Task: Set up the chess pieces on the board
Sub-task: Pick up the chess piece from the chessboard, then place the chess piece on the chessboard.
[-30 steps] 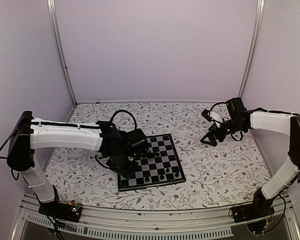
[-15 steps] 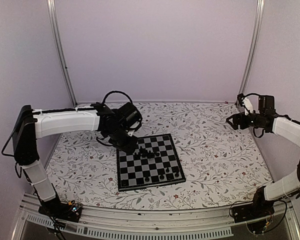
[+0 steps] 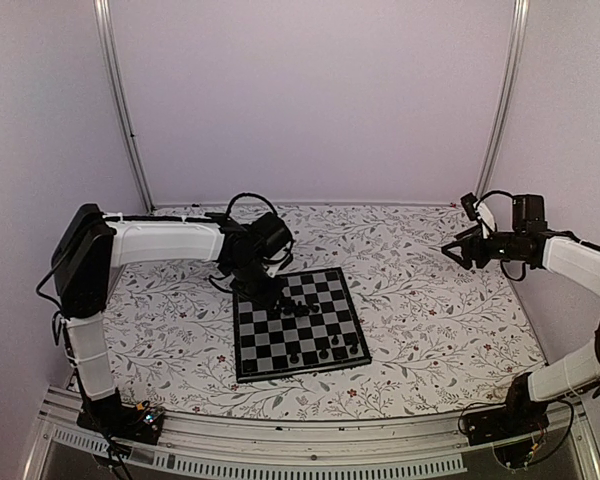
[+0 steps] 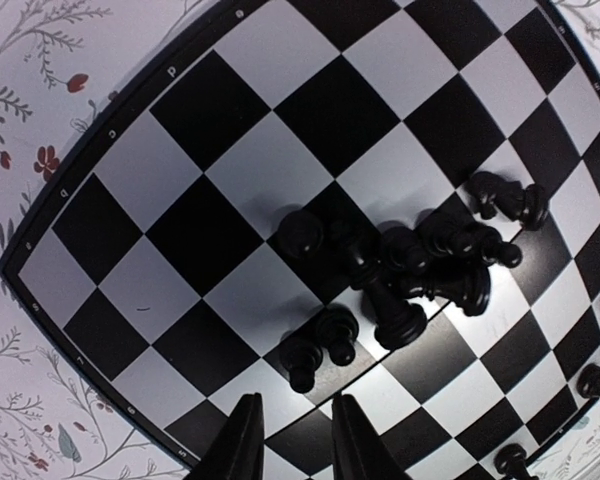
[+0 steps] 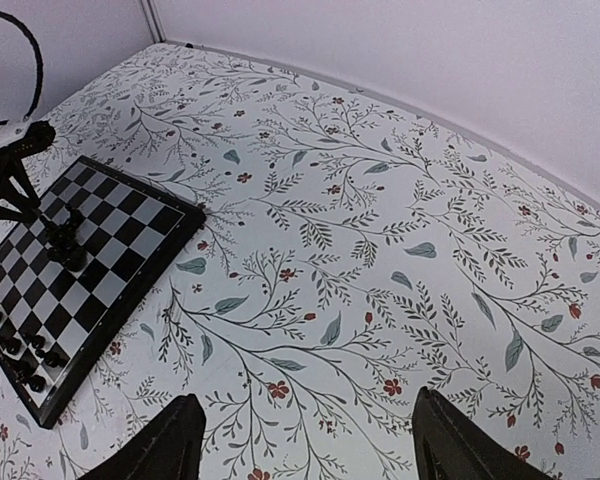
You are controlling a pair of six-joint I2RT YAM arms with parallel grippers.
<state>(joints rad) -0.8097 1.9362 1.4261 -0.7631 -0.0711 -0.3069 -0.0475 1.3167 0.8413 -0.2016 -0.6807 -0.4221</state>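
1. Left gripper (image 4: 296, 405): you will find its two fingers slightly apart, with only bare checkered surface in the narrow gap and nothing clamped. It hangs over the board (image 4: 195, 235), above the edge nearest its own arm.

2. Board contents: the chess pieces (image 4: 400, 260) lie heaped in a loose black cluster just ahead of the left fingertips, several tipped on their sides and touching each other. Two small pieces (image 4: 320, 348) stand side by side closest to the fingertips. A few more pieces (image 3: 323, 353) stand in a short row at the opposite end of the board, well apart from the left gripper.

3. Right gripper (image 5: 308, 400): its fingers stand wide apart and hold nothing. It hovers above the table cover (image 5: 380, 200), and the board is well away from it, off to its left in the wrist view.

4. Surface: the cover is white with a printed pattern of grey-green sprigs and small red flowers. The board lies flat on it.

5. Room: pale lilac walls (image 3: 310, 100) enclose the table, with a metal post (image 3: 120, 100) at each rear corner.
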